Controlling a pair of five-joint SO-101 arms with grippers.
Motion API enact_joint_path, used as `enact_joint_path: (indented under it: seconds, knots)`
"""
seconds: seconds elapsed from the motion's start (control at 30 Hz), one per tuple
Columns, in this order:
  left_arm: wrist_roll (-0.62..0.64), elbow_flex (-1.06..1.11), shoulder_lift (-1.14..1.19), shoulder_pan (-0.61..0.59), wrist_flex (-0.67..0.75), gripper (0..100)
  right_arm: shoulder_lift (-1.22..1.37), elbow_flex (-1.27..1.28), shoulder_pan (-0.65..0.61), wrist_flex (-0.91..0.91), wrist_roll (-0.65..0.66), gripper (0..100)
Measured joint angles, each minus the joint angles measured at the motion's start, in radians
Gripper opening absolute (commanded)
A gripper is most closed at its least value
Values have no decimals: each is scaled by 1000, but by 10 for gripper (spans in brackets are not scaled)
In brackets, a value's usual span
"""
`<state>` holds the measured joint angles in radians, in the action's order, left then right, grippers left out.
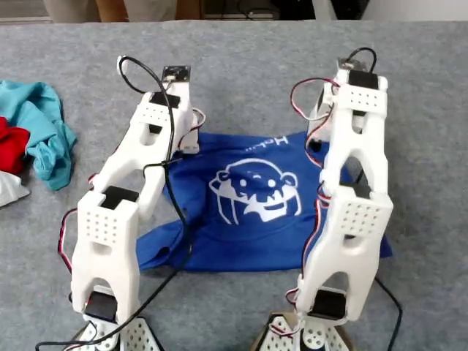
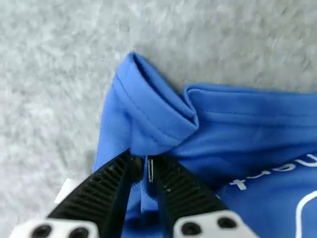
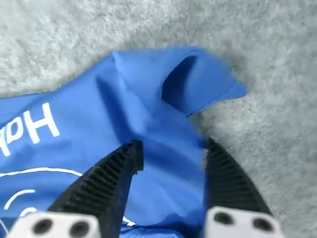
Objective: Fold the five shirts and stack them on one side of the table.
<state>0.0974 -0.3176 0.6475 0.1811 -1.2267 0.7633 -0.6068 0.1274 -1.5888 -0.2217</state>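
A blue shirt with a white cartoon print lies spread on the grey table between both arms. My left gripper is at the shirt's far left corner, shut on a fold of the blue shirt beside a rolled hem. In the high view it sits at the left gripper. My right gripper is at the far right corner, open, its fingers straddling the blue shirt where the corner flap curls up. From above, the right gripper is partly hidden under its arm.
A pile of other shirts lies at the table's left edge: a teal one, a red one and a white one. Grey felt table stretches bare to the right and along the far side.
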Motion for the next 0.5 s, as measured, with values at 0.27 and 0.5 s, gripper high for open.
enact_joint_path:
  seconds: [0.27, 0.5]
  knots:
    - [0, -32, 9, -2, -143, 19, 66, -37, 0, 3, 0, 6]
    - [0, -137, 11, -2, -342, 19, 66, -265, -9, 3, 3, 6]
